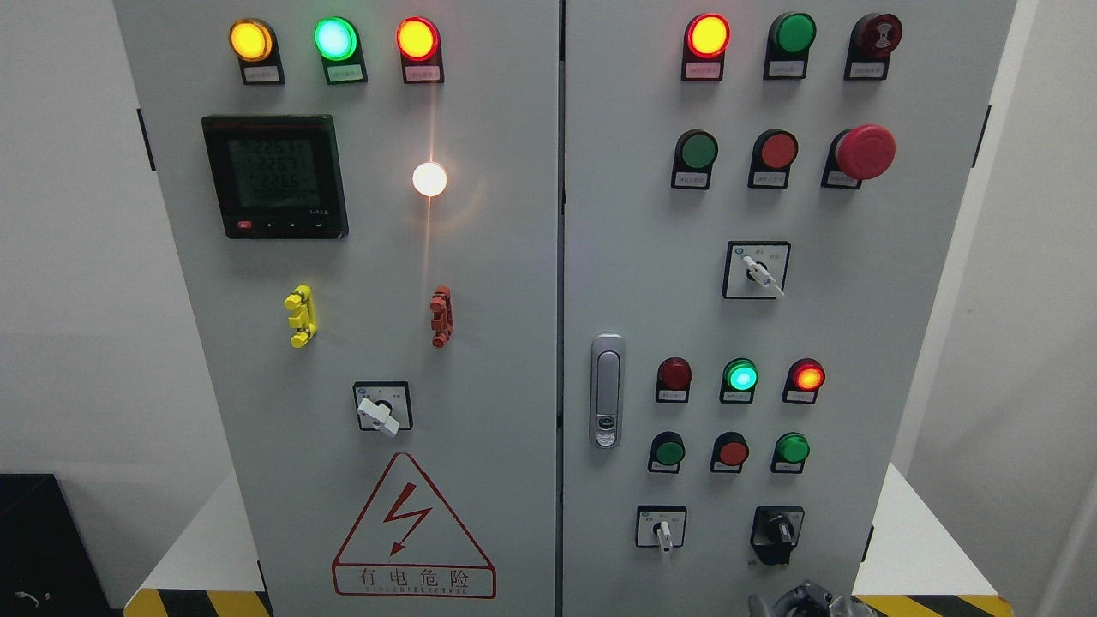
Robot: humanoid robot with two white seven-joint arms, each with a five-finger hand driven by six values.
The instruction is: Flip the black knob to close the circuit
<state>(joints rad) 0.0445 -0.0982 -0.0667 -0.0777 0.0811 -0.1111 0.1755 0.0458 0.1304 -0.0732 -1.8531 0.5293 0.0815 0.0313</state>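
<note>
The black knob [780,531] sits on a black square plate at the lower right of the grey cabinet's right door [651,283]. Its handle points roughly upward. Only the grey tips of my right hand [802,600] show at the bottom edge, just below the knob and apart from it. Too little of the hand shows to tell its pose. The left hand is out of view.
A white selector switch [662,531] is left of the knob, and small green and red push buttons [733,451] are above it. The door handle [607,391] is at the seam. A red mushroom stop button [864,152] is upper right. A digital meter [276,176] is on the left door.
</note>
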